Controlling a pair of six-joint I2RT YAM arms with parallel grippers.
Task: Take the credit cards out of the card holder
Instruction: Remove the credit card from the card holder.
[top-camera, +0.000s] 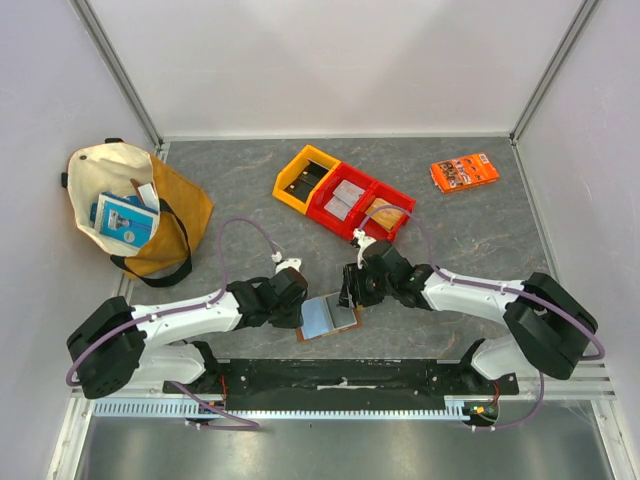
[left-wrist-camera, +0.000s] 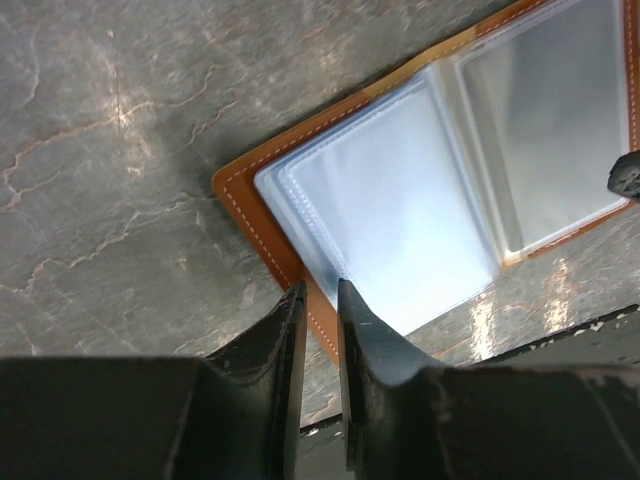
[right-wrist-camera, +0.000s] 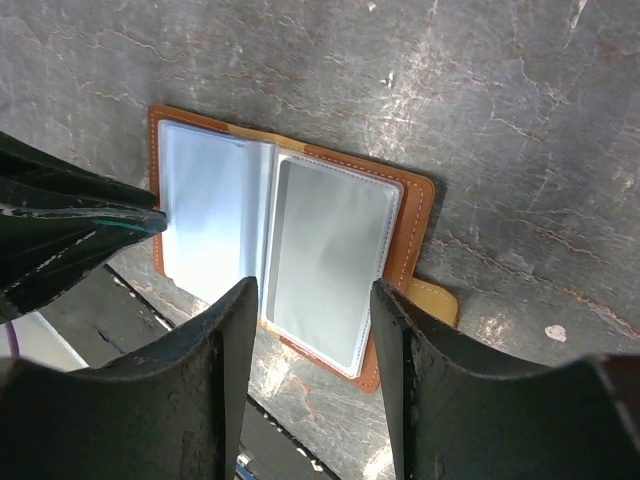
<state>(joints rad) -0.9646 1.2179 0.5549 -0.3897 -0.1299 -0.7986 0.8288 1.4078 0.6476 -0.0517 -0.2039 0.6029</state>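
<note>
The brown card holder (top-camera: 330, 315) lies open flat on the table between my two grippers. It holds clear sleeves, with a pale blue card (right-wrist-camera: 205, 215) on the left and a grey-white card (right-wrist-camera: 325, 260) on the right. Its closure tab (right-wrist-camera: 435, 300) sticks out at the right. My left gripper (left-wrist-camera: 318, 295) has its jaws nearly together, tips on the holder's left leather edge (left-wrist-camera: 270, 240). My right gripper (right-wrist-camera: 315, 300) is open and hovers over the holder's right half. Grey-white cards (top-camera: 342, 198) and an orange-gold one (top-camera: 390, 214) lie in the red tray (top-camera: 378, 182).
A yellow tray (top-camera: 291, 168) adjoins the red tray behind the holder. An orange printed packet (top-camera: 465, 172) lies at the back right. A cream and mustard tote bag (top-camera: 130, 205) holding blue items sits at the left. Walls enclose the table.
</note>
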